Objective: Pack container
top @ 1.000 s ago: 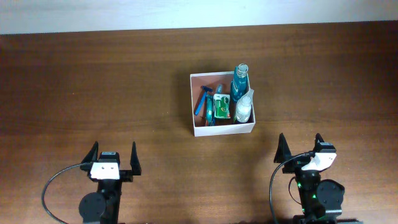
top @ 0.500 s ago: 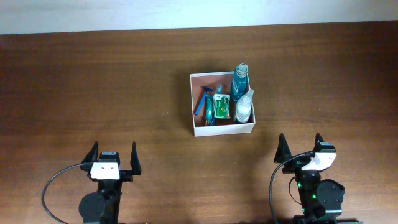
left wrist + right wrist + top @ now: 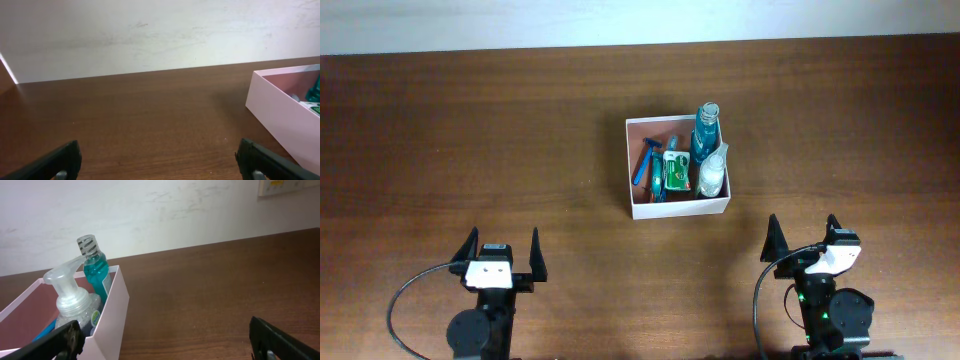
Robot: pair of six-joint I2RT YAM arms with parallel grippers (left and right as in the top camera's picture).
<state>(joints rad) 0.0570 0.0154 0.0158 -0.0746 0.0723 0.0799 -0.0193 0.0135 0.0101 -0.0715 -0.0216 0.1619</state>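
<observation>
Overhead, the container [image 3: 677,207] is sitting ahead of both spread, empty pincers, lying nearer the right pincer [image 3: 802,224], forward and leftward, than the left pincer [image 3: 504,236].

Even, bright light — soft shadows

Table [image 3: 470,130] open around container [image 3: 678,207]; tall bottles [image 3: 706,130] block its right side.

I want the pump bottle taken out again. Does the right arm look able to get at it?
Probably yes. The pump bottle pokes above the container wall on the side nearest the open right gripper, with only bare table between.
</observation>
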